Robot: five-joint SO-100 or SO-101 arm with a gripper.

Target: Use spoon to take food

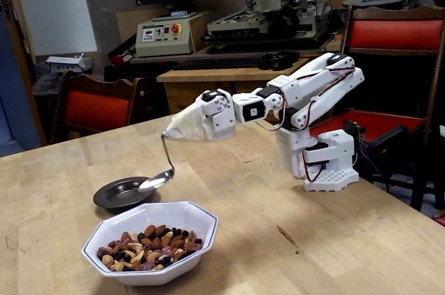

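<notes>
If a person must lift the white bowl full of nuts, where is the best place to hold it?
Hold the white bowl by its wide flared rim, two opposite flat sides, from above. Its walls slope inward below, so lower grips would likely slip.
</notes>
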